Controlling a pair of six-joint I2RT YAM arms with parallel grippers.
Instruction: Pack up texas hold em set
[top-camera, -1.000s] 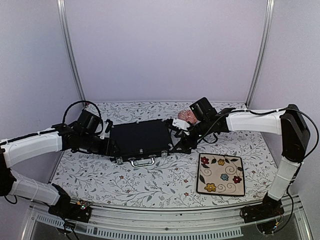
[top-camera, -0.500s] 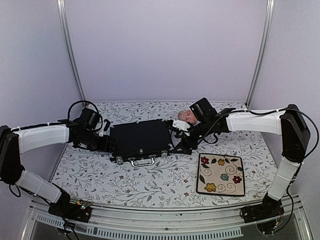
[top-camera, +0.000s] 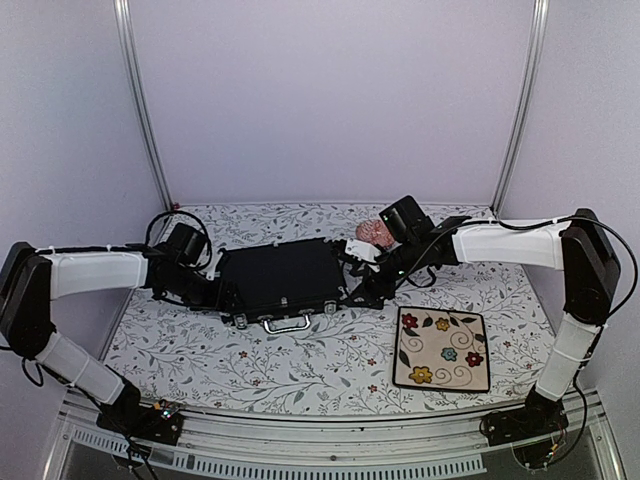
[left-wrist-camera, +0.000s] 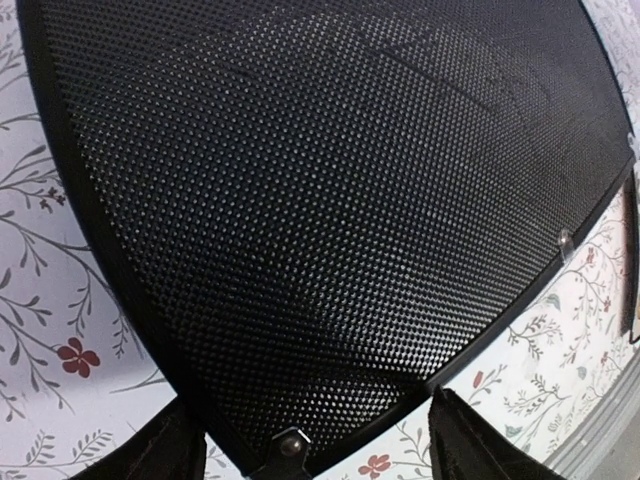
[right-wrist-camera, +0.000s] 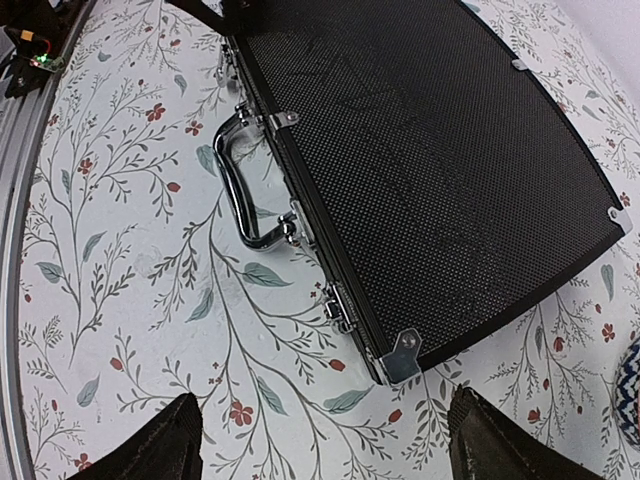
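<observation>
**Both grippers open at the ends of the closed case**

The left gripper (top-camera: 228, 297) stands wide open at the left end of the black case (top-camera: 280, 278). In the left wrist view its two fingers (left-wrist-camera: 168, 448) show only at the bottom corners, and a rounded corner of the case reaches in between them. They grip nothing. Whether the left finger touches the case's rim cannot be told.

The right gripper (top-camera: 360, 290) is also spread wide and empty. From its wrist camera, only the flowered tablecloth (right-wrist-camera: 130, 280) lies between its fingers (right-wrist-camera: 150, 445), and the case's near right corner, with a silver bracket, sits just ahead of them.

The case lies flat and shut in the middle of the table, lid down. Its silver handle (top-camera: 285, 323) and latches face the near edge. The two arms reach in low from either side.

A cream square plate (top-camera: 442, 348) with flowers sits near the case, to its right and closer to the arm bases. A small pink bowl (top-camera: 372, 232) shows partly behind the right wrist, toward the back.
</observation>
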